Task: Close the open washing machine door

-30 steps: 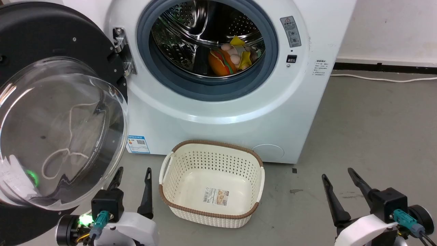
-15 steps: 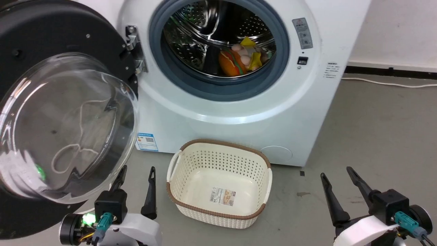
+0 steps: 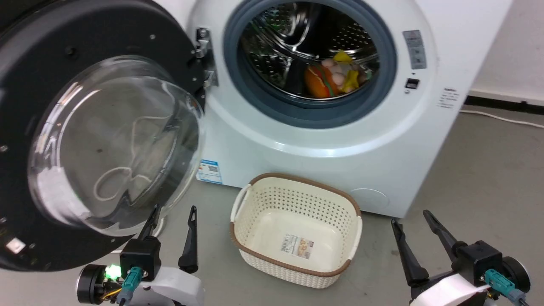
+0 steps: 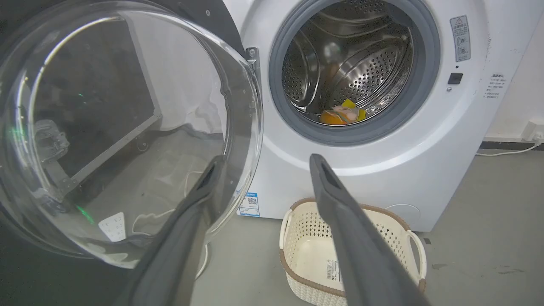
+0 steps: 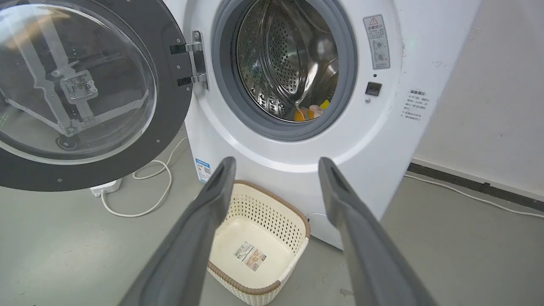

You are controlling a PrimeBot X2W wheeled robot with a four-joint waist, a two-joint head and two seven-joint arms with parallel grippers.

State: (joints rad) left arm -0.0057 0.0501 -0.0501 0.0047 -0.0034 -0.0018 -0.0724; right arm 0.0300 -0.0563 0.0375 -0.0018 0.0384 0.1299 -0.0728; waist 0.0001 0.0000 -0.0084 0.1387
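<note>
at the washing machine (image 3: 297,148) front | washing machine door (image 3: 106,34) wide open, closing not yet begun | left hand (image 3: 174,208) released, near its glass | right hand (image 3: 410,216) released, well apart

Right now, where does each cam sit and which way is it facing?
Head view: on the head, facing forward-down at the washing machine, open washing machine door at left, basket below; left gripper and right gripper, both open, at the bottom.
Left wrist view: on the left wrist, looking along its fingers, close to the door's glass.
Right wrist view: on the right wrist, looking along its fingers at the drum mouth.
Shared: all three show door, drum mouth, basket.
</note>
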